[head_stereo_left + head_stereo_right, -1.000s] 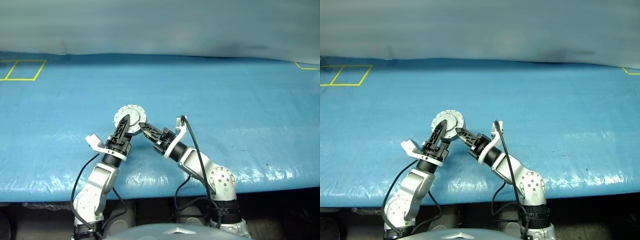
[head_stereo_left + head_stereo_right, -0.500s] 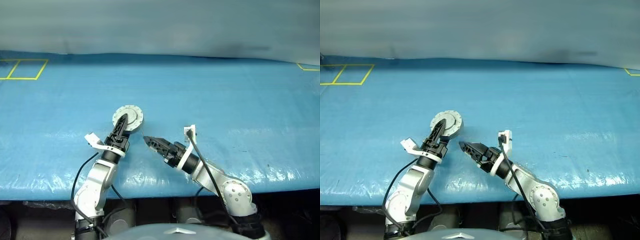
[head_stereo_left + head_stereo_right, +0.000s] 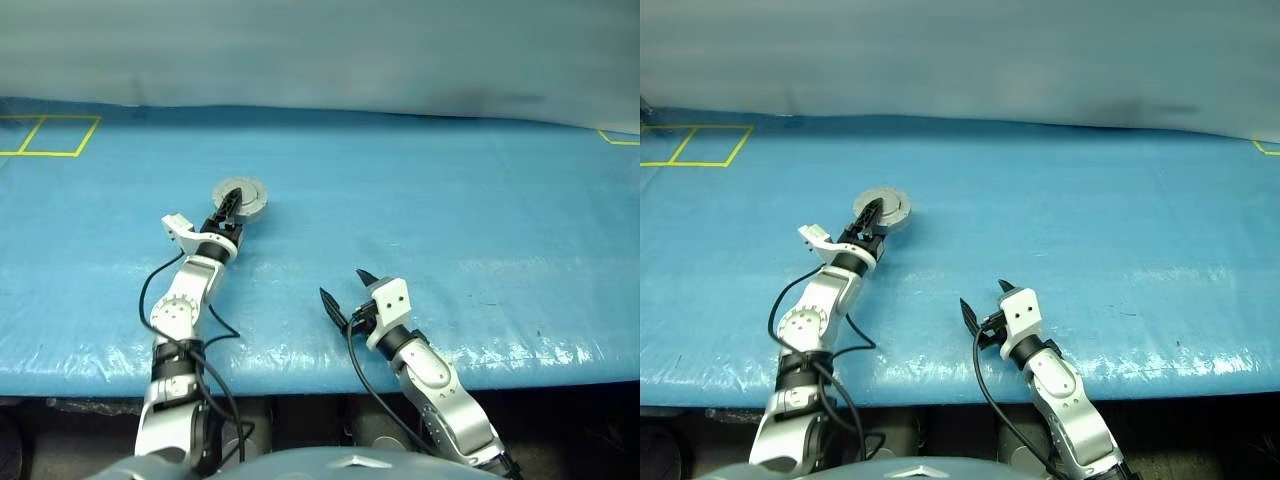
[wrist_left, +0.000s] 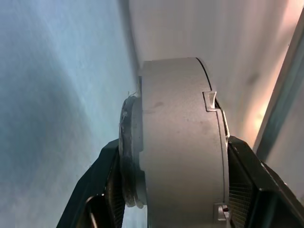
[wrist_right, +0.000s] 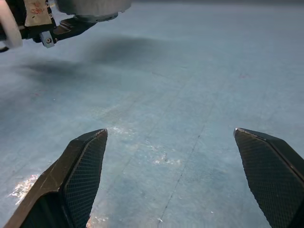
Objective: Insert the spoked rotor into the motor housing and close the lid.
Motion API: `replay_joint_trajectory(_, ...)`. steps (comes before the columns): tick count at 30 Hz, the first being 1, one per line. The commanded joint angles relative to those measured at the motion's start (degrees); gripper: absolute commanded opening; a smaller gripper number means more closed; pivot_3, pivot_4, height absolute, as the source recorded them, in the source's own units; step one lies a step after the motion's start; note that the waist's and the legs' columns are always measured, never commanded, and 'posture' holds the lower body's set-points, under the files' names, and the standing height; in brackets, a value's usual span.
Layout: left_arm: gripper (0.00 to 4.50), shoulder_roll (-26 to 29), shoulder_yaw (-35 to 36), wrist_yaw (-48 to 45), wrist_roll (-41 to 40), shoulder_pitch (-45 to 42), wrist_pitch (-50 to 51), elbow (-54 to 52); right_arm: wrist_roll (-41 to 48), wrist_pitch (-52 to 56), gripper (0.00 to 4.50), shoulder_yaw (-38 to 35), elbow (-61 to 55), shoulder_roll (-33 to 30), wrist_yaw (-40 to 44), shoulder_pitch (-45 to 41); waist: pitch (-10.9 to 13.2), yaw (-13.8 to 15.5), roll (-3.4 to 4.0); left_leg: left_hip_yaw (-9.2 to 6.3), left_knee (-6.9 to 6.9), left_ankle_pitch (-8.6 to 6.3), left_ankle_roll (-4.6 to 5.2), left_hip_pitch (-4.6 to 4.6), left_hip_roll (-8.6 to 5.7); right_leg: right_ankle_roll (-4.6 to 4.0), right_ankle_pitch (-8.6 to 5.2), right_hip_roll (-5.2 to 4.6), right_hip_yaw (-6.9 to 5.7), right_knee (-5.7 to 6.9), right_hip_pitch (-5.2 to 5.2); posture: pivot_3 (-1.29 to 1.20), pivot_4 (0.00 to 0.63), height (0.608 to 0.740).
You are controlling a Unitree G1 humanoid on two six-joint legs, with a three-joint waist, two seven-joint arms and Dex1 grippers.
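Now listed: right gripper withdrawn, fingers spread empty; left gripper carrying the closed motor housing farther out, fingers pinching it; assembly seemingly finished.

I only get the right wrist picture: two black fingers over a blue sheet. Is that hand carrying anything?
Observer: No. From the head, the right gripper hangs open and empty near the table's front edge.
Operator: What is the grey thing in my top corner?
Observer: The closed motor housing, seen edge-on in the left wrist view, sits between the left gripper's fingers.
Operator: Anything else out there?
Observer: Yellow tape squares mark the far left corner.
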Motion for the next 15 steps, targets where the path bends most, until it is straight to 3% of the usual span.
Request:
replay_joint_trajectory(1,2.41,3.1,3.0,-4.6,4.5,-9.9,-2.6,10.2,-2.0,-2.2,4.5,-1.6,-0.3,1.1,-0.1,0.1,0.0,0.0,-0.06,0.0,0.0,0.0,0.0,0.01,0.0,0.01,0.0,-0.01,0.01,0.0,0.02,0.0,0.15,0.74)
replay_joint_trajectory(8,2.41,8.3,4.6,-10.8,17.8,-27.4,-7.0,37.3,-3.6,-1.4,4.5,-2.6,-0.7,3.5,0.2,1.0,0.1,-0.1,-0.19,-0.02,-0.03,0.0,0.01,-0.04,-0.02,0.22,0.13,0.01,0.02,-0.1,0.01,0.0,0.15,0.74)
replay_joint_trajectory(15,2.41,9.2,5.4,-11.5,27.5,-32.8,-7.9,48.6,-4.6,-0.7,4.5,-3.1,-2.0,5.1,-0.1,1.9,0.1,-0.9,-0.2,-0.03,-0.09,0.0,0.01,-0.03,-0.02,0.47,0.27,0.01,0.02,-0.1,-0.01,0.0,0.15,0.74)
